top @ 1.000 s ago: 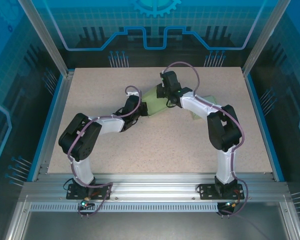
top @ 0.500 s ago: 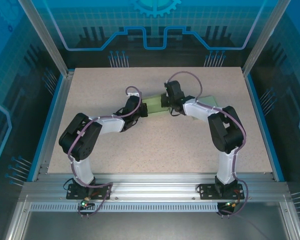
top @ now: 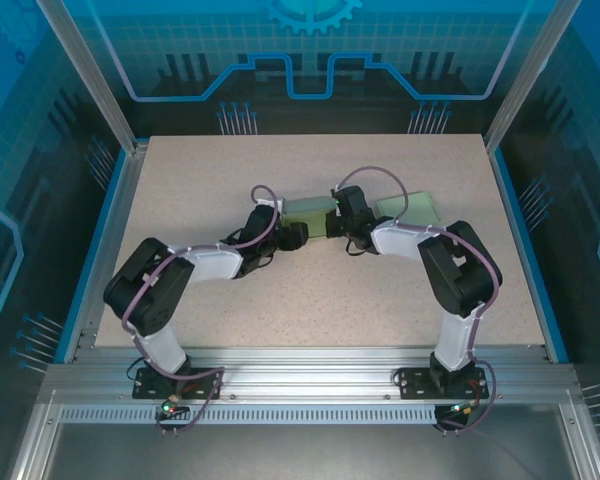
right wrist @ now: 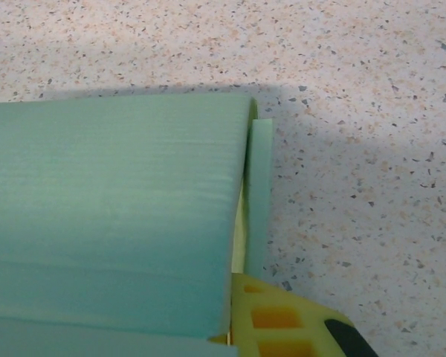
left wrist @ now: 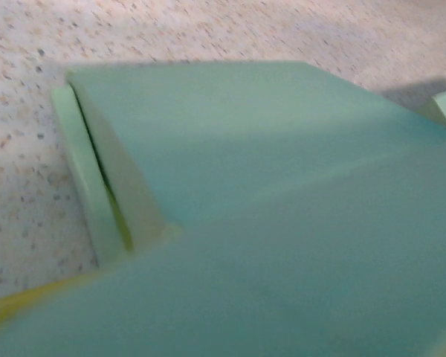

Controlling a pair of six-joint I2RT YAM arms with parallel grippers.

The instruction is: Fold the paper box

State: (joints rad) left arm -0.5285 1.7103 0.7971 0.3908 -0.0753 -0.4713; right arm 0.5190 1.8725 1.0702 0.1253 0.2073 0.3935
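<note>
The pale green paper box [top: 308,208] stands folded up on the speckled table, and a separate green piece shows to the right of my right wrist. My left gripper [top: 298,236] sits at its near left edge. In the left wrist view the box [left wrist: 267,186] fills the frame and hides the fingers, with a folded side flap [left wrist: 89,186] at the left. My right gripper [top: 337,222] is at the box's right end. In the right wrist view it [right wrist: 239,312] is shut on the edge of a green panel [right wrist: 111,208], with one yellow finger [right wrist: 282,320] showing beside a narrow flap [right wrist: 259,193].
Bare speckled tabletop [top: 310,300] stretches between the box and the arm bases. A blue rim [top: 92,240] and aluminium posts bound the table on the left and right.
The box, held up and tilted a second ago, has come down and nearer. My right wrist dropped toward the near side; my left wrist shifted a little the same way.
</note>
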